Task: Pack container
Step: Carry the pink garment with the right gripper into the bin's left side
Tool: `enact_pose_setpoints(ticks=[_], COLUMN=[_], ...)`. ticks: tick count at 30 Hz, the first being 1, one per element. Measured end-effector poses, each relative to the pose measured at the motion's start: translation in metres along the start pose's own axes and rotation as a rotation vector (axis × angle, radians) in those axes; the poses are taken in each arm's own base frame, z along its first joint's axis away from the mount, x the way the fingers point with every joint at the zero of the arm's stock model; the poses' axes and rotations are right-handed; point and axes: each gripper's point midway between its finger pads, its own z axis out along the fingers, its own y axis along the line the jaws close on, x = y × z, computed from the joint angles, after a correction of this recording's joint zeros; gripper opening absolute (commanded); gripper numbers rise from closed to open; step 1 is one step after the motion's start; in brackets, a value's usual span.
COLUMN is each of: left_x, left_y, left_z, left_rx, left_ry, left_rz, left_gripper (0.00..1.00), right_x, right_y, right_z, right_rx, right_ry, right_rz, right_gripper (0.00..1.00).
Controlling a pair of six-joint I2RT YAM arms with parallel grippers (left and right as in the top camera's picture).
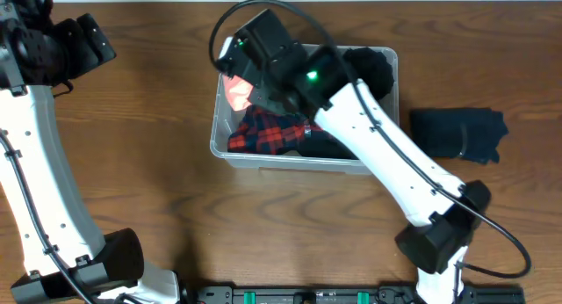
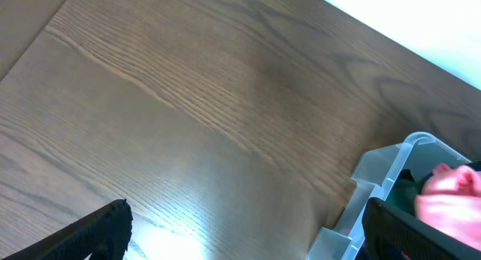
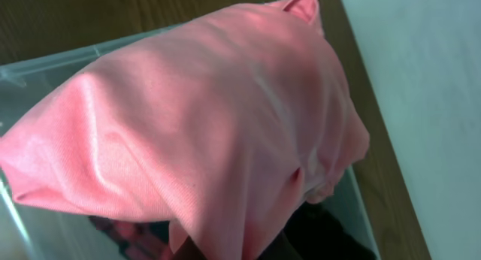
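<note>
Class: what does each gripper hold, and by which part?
Right gripper: pink cloth, above the container; grip spot hidden. Left gripper: open, empty.

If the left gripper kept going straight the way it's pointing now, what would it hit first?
Most likely bare table; nothing lies between it and the open left gripper. The container corner sits off to one side, seemingly outside that line.

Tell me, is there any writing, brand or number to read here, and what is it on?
None readable. The container, pink cloth, plaid cloth, dark cloth, left arm and right arm show no words, numbers or logos.
The only sign is a green light on the right arm.
</note>
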Motion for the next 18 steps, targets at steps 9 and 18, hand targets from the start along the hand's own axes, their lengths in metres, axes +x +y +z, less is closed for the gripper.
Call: enact_pose_setpoints(ticks=[9, 18], left_x=[0.0, 0.0], left_y=[0.0, 0.0], left_z=[0.0, 0.0], left_rx=[0.0, 0.0], left_ry=[0.0, 0.0], left_rz=[0.0, 0.0], left_gripper=[0.98, 0.98], right_x=[-0.004, 0.015], right_y=[0.028, 0.058], right_z=[0.009, 0.007], right_rx=[-0.034, -0.097], right_ry=[0.028, 0.128], right_rz=[-0.042, -0.034], right_gripper=[0.01, 0.88])
